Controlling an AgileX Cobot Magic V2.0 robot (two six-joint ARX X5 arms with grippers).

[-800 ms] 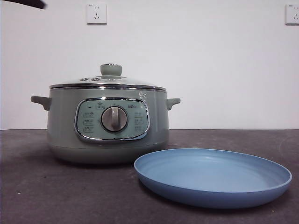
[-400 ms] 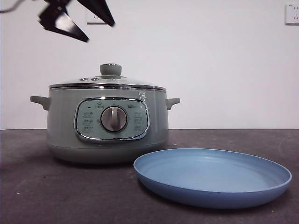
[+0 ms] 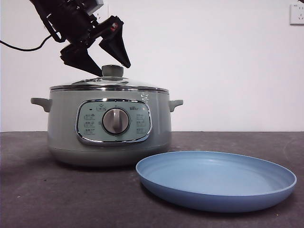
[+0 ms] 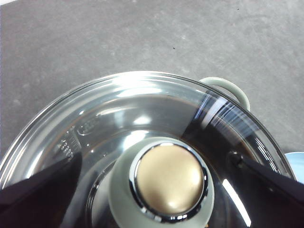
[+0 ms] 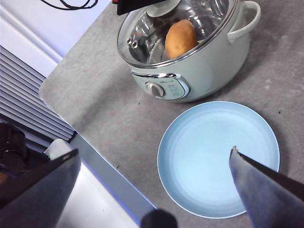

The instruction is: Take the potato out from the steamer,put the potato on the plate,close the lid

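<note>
We see the left gripper (image 3: pixel 112 66) over the lid (image 3: pixel 109 84), jaws apart on either side of the knob (image 4: pixel 162 179), not touching it. The lid sits on the steamer (image 3: pixel 109 126), potato (image 5: pixel 180 38) inside under the glass. The plate (image 3: pixel 216 179) lies bare on the desk (image 3: pixel 47 194), near and right of the steamer. The right gripper (image 5: pixel 152 190) hangs high above, jaws apart.

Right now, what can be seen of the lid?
The lid is a low glass dome with a metal rim and a pale green knob capped in shiny metal. It sits closed and level on the steamer. The left hand hovers open, one jaw on each side of the knob, not yet gripping.
</note>
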